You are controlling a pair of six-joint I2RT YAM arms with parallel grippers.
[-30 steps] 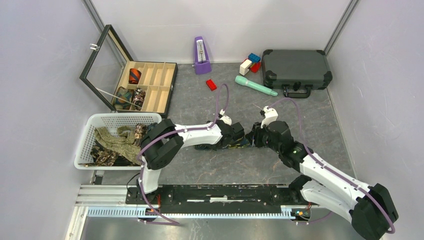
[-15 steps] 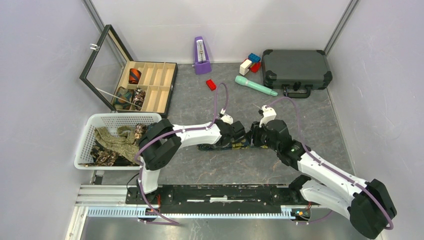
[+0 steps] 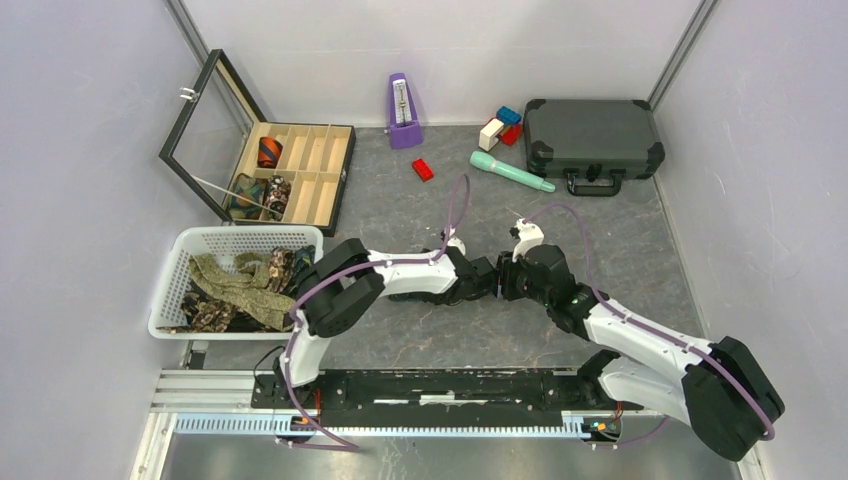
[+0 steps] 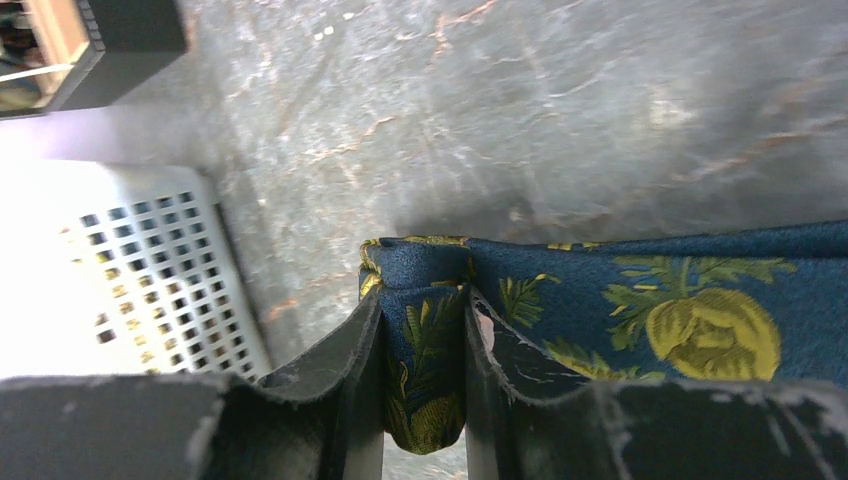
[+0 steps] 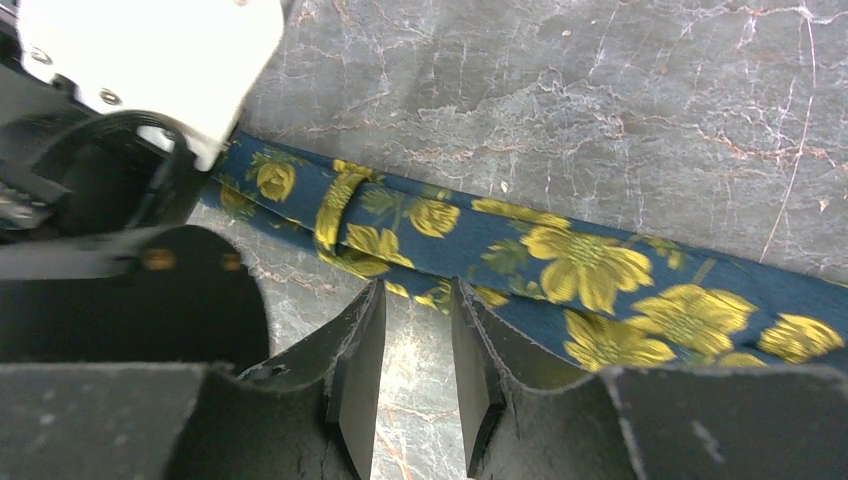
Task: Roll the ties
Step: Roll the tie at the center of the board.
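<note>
Nearest me, the two arms reach in from their bases and meet mid-table. My left claw (image 4: 423, 297) has just narrowed. A second ago it stood wider; now its pads press on the folded end of the navy tie (image 4: 640, 300), and the yellow-flowered cloth fills the gap between them. The left arm has also stretched further right, so the two wrists sit almost nose to nose. My right claw (image 5: 416, 287) keeps a narrow gap with bare table showing through. It holds nothing, and its tips sit just at the tie's near edge, beside the keeper loop (image 5: 335, 212). The rest of the tie lies flat on the marbled table (image 3: 400, 335).

I read this as the first fold being pinched, the start of a coil. The roll itself is not yet made, and the soft cloth could slip or unfold as I turn it.

Left of the arms, the white basket (image 3: 245, 234) holds loose ties (image 3: 235, 285). Further back, the wooden divided box (image 3: 318, 175) has rolled ties (image 3: 270, 152) in its left-hand compartments. Farthest off are the red block (image 3: 423, 169), teal tool (image 3: 510, 170), purple metronome (image 3: 403, 100) and black case (image 3: 592, 135).
</note>
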